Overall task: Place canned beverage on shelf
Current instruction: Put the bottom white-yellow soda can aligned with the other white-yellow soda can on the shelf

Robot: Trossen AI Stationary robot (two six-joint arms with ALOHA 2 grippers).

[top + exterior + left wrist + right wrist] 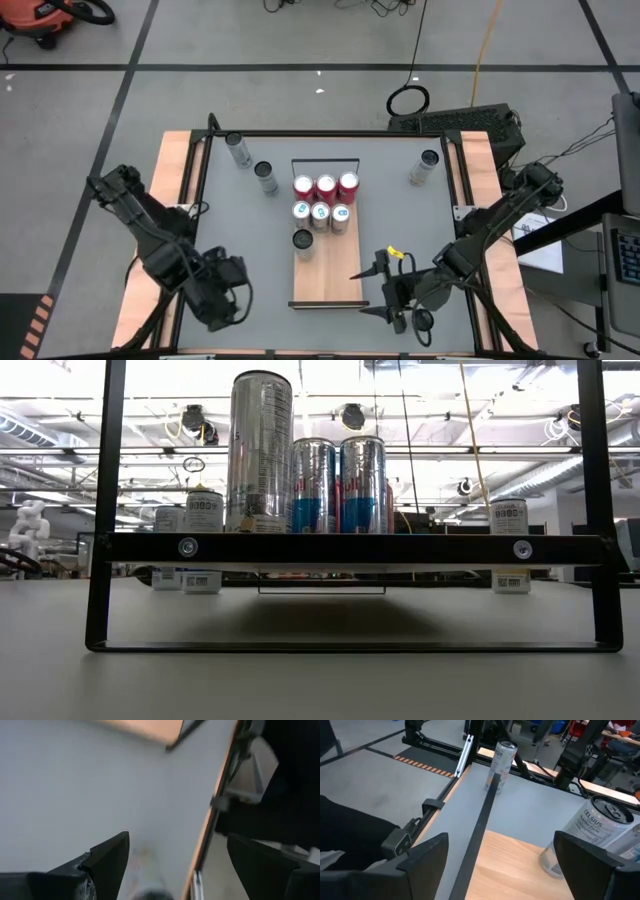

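So the big grey table (240, 230) has the shelf (328, 275) lying flat down its middle, long way running front to back, with the wire rail (325, 161) at the far end. Seven cans sit on it: three red ones (325, 186) in a row nearest the rail, three silver-and-blue ones (320, 213) right in front of them, and one silver can (302, 241) alone on the left side, just in front of that second row. The near half of the board is bare wood.

Off the shelf there are three more silver cans on the table: two (238, 149) at the far left, and one (424, 168) at the far right.

The right claw (368, 292) is well above the table by the shelf's near right corner, just beside the edge, fingers spread wide apart and holding nothing. In its wrist view the lone silver can (590, 837) is close ahead on the wood, not between the fingers.

The left claw (228, 290) is moving over the table's near left part, well apart from the shelf, also spread open and empty.
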